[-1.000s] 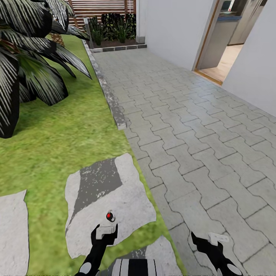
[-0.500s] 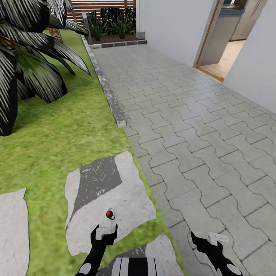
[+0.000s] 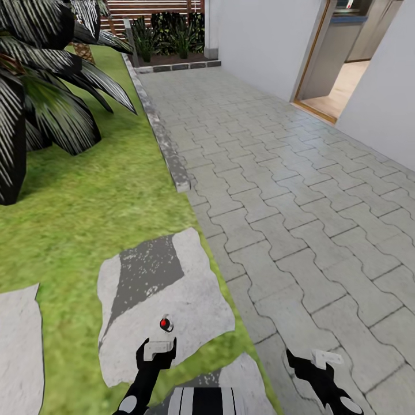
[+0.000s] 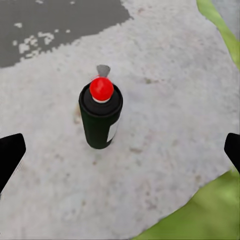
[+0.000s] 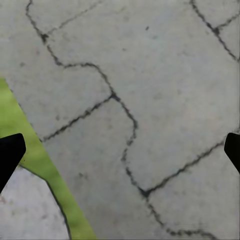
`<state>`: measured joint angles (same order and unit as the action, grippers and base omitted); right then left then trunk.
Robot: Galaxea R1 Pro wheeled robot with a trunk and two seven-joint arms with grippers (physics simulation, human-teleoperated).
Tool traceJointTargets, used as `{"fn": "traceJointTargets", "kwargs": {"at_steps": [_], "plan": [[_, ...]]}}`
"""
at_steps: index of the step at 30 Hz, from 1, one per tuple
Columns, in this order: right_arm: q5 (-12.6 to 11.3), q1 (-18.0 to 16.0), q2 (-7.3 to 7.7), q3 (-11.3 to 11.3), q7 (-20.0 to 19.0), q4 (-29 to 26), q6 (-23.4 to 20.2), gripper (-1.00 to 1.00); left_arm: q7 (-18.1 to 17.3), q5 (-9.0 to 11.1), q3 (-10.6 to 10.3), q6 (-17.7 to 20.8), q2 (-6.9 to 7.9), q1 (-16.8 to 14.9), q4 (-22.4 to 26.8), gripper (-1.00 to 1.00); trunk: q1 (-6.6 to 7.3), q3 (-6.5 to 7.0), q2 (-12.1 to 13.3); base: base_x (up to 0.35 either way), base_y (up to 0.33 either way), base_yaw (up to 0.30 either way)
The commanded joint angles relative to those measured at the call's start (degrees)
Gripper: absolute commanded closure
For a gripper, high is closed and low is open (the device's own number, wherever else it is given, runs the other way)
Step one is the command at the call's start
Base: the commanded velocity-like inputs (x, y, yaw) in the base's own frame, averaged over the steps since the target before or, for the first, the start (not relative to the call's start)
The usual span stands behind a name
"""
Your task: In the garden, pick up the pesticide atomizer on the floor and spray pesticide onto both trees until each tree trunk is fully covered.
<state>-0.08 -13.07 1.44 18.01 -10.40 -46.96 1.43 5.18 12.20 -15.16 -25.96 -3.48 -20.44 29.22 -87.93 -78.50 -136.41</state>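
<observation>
Left hand (image 3: 155,353) – black fingers spread wide, released, nothing between them; it hangs low over a pale stepping stone (image 3: 190,311). In the left wrist view the two fingertips (image 4: 10,155) sit at opposite edges, well apart.

Pesticide atomizer (image 3: 166,324) – stands upright on that stone, just beyond the left hand and not touched by it. Slim dark cylinder, pale label stripe down one side, round red cap on a dark collar, small grey nozzle tab (image 4: 101,114).

Stone surface: rough, speckled off-white with a darker grey patch; irregular outline, set in grass (image 3: 86,219).

Right hand (image 3: 314,364) – also released, fingers wide apart, over interlocking grey pavers (image 3: 300,190) with dark wavy joints.

Farther off: a stone kerb (image 3: 164,147) divides lawn from paving. A palm (image 3: 40,75) with dark striped fronds stands on the lawn; a slatted wooden fence (image 3: 153,8) and dark bed plants close the far end. A white wall (image 3: 259,40) with an open doorway borders the paving.
</observation>
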Motion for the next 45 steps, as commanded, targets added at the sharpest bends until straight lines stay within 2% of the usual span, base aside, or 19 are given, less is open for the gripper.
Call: {"fn": "traceJointTargets", "kwargs": {"at_steps": [1, 8, 20, 45], "plan": [[0.0, 0.0, -0.03, 0.2, -0.4, 0.0, 0.2, -1.00, 0.5, 0.4, -0.5, -0.2, 0.05, 0.0, 0.0, -1.00, -0.01, -0.03, 0.0, 0.192, 0.051, 0.000], [0.0, 0.0, -0.03, 0.2, -0.4, 0.0, 0.2, -1.00, 0.4, 0.4, -0.5, -0.2, 0.06, 0.0, 0.0, -1.00, -0.01, -0.03, 0.0, 0.185, 0.049, 0.000], [0.0, 0.0, -0.03, 0.1, -0.4, 0.0, 0.2, -1.00, 0.4, 0.4, -0.5, -0.2, 0.06, 0.0, 0.0, -1.00, -0.01, -0.12, 0.0, 0.020, 0.005, 0.000], [0.2, 0.0, -0.03, 0.1, -0.4, 0.0, 0.2, -1.00, 0.4, 0.4, -0.5, -0.2, 0.06, 0.0, 0.0, -1.00, -0.01, -2.29, 0.0, 0.000, 0.000, 0.000]]}}
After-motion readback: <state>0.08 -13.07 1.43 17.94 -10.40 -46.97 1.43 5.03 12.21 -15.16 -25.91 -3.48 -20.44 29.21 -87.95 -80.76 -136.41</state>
